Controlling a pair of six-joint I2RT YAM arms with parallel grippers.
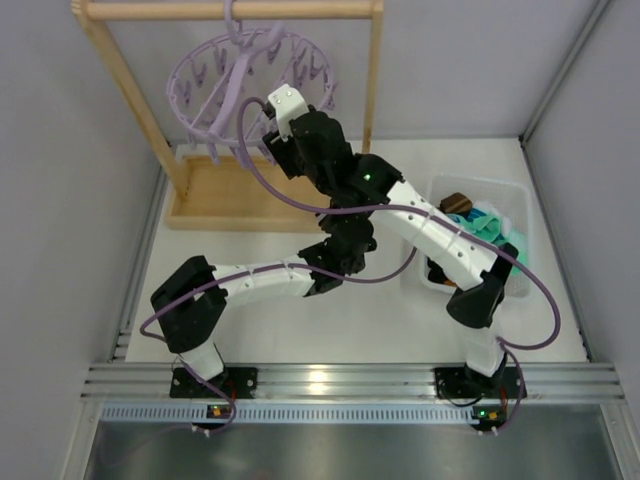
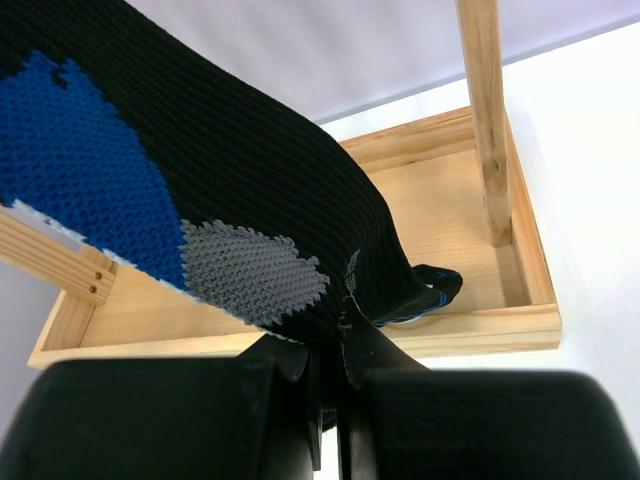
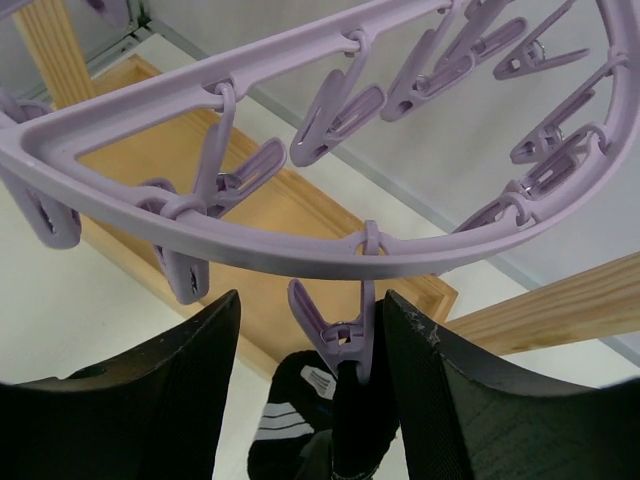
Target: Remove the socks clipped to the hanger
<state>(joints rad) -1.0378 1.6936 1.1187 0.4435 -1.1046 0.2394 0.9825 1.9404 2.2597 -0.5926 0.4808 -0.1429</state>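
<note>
Reaches up-left across table with right gripper (image 3: pixel 313 310), fingers parted astride a peg (image 3: pixel 338 338) of hung hanger (image 3: pixel 260 250) pinching black sock (image 2: pixel 260 170). Clamps same sock lower down in fully closed left gripper (image 2: pixel 335 335).

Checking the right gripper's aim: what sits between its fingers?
A lilac peg clamping the black sock, under the hanger, seen in the right wrist view.

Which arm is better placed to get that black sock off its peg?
The robot's right. The right gripper has open jaws either side of the lilac peg pinching the black sock. The left gripper is shut on a blue-patched sock, so it probably only pulls.
</note>
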